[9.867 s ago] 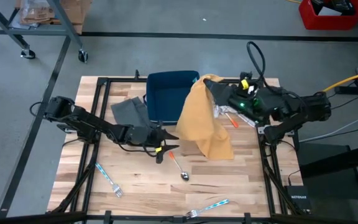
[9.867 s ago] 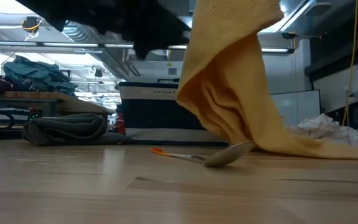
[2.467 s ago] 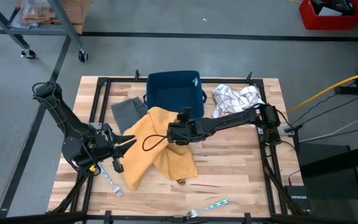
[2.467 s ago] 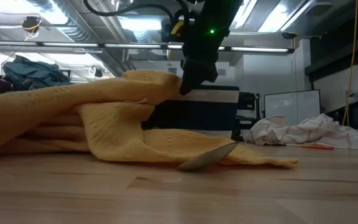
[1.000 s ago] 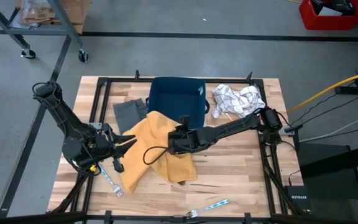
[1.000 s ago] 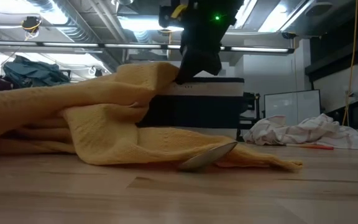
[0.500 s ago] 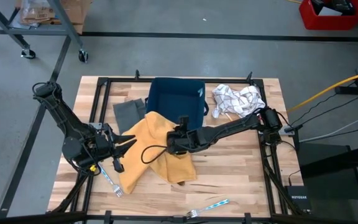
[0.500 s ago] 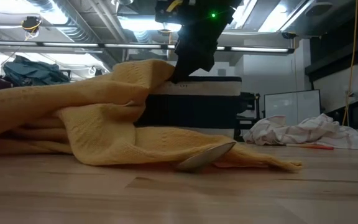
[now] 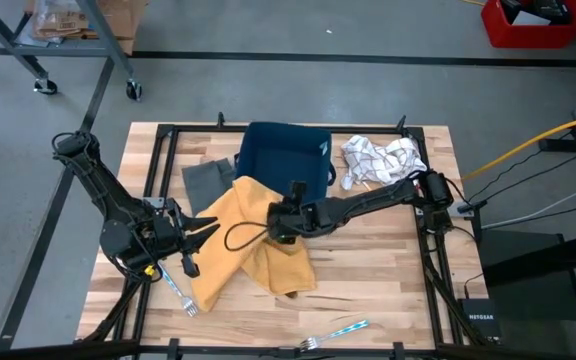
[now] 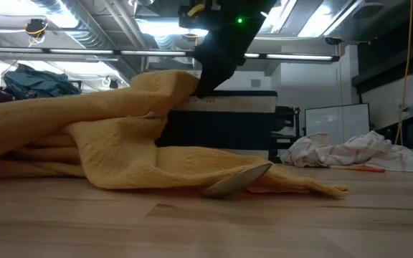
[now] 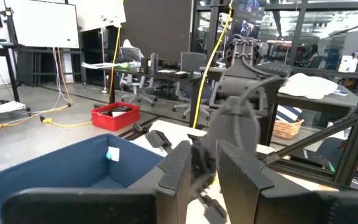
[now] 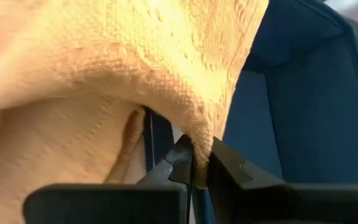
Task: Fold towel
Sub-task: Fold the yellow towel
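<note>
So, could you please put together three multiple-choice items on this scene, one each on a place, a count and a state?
1. Where does the blue bin stand?
A. at the table's far edge, behind the yellow towel
B. on the floor beside the table
C. at the near edge, by the forks

2. How many forks lie on the table?
A. none
B. two
C. four

3. What is the right gripper doing?
A. hanging open above the bin
B. holding a spoon
C. pinching a fold of the yellow towel

Answers:
1 A, since the high view shows the bin beyond the towel.
2 B, one fork at the left, another fork at the near edge.
3 C, since the right wrist view shows cloth clamped between its fingers.
</note>
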